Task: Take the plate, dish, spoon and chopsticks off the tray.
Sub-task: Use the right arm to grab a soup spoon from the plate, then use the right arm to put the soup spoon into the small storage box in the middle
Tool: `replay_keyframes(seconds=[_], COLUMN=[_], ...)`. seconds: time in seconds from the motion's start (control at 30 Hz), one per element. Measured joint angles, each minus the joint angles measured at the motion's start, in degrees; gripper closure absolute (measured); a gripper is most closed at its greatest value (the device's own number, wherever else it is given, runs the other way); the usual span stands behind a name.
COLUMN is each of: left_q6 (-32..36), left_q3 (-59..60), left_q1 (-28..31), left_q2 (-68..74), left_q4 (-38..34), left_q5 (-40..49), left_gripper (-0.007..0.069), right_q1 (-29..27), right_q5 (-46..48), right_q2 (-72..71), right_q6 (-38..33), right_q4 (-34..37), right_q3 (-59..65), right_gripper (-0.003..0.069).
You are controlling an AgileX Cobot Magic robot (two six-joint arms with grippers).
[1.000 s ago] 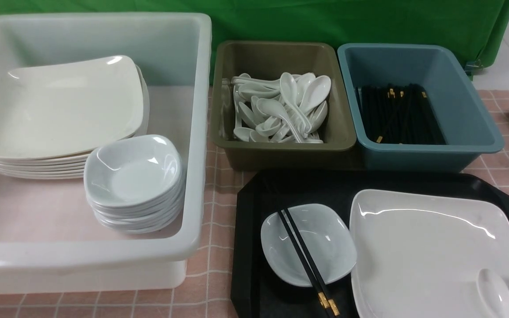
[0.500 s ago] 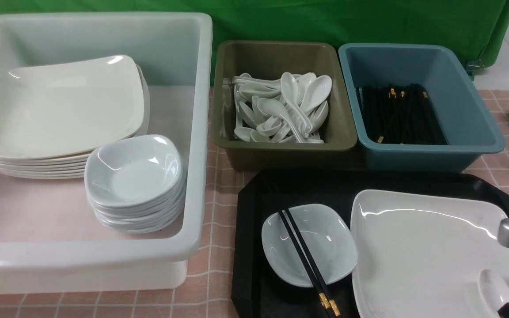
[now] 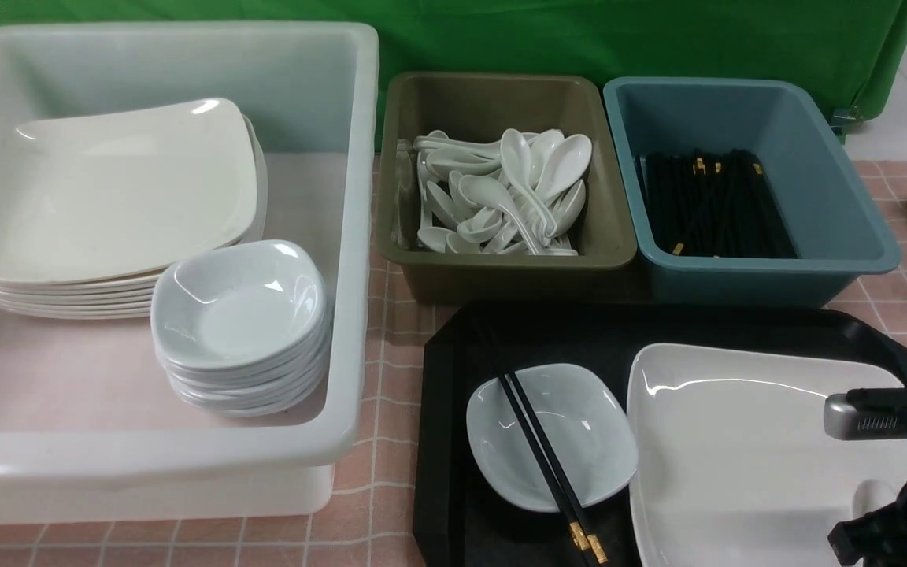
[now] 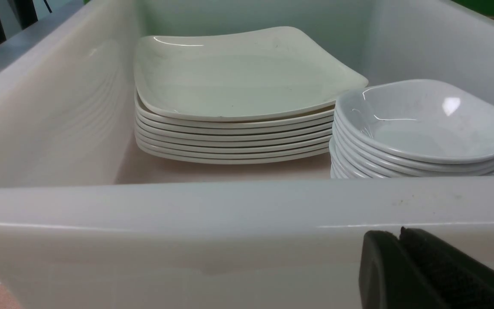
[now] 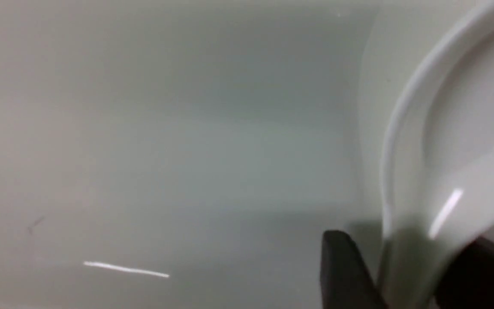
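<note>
Spoon (image 3: pixel 869 494) lay on the near right part of the plate (image 3: pixel 737 449), mostly hidden in the front view by the right arm. In the right wrist view, the right tool (image 5: pixel 405 277) had one dark finger (image 5: pixel 343 274) on each side of the spoon; whether they were pinching it could not be told. The plate filled the right half of the tray (image 3: pixel 548 331). Just left of the plate sat the dish (image 3: pixel 587 425), and the chopsticks (image 3: pixel 540 457) lay across it as a pair, their gold-banded ends toward the tray's near edge.

Behind the tray stood an olive bin (image 3: pixel 501 264) of white spoons and, to its right, a teal bin (image 3: pixel 768 268) of black chopsticks. To the left, a white tub (image 3: pixel 351 236) held a stack of plates (image 3: pixel 115 189) with a stack of small dishes (image 3: pixel 237 307) in front of it. The left tool (image 4: pixel 399 235) was clenched on nothing, close to the tub's near wall. A pink checked cloth covered the tabletop (image 3: pixel 390 315).
</note>
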Motion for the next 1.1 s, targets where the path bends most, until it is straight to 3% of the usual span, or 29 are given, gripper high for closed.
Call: replay_keyframes(seconds=[0.03,0.1,0.3,0.47,0.63,0.9,1.03,1.1], left_q6=[0.0,0.0,0.0,0.0,0.0,0.0,0.0,0.0], left_q3=[0.0,0.0,0.0,0.0,0.0,0.0,0.0,0.0], left_q1=[0.0,0.0,0.0,0.0,0.0,0.0,0.0,0.0], left_q2=[0.0,0.0,0.0,0.0,0.0,0.0,0.0,0.0], left_q4=[0.0,0.0,0.0,0.0,0.0,0.0,0.0,0.0], left_q5=[0.0,0.0,0.0,0.0,0.0,0.0,0.0,0.0], left_gripper=[0.0605,0.0605,0.0605,0.0605,0.0605,0.0605,0.0605,0.0605], right_q1=[0.0,0.0,0.0,2.1,9.3,16.1,16.8,16.8], right_q5=[-0.3,0.3,5.9,6.7,-11.2,-36.1,-40.2,-40.1], right_q2=[0.1,0.2,-0.3,-3.7,-1.9,17.3,28.1,30.6], right_q6=[0.0,0.0,-0.4,-3.5,-10.4,-11.5,-10.9,-10.7], right_q4=[-0.1,-0.1,0.7,10.6,21.1,23.0,23.2,23.2], right_q3=[0.0,-0.5,-5.1,-12.9,-23.3,-45.8,-56.7,-59.2], right_gripper=[0.0407,0.0449,0.044,0.044,0.044,0.044,0.0427,0.0377])
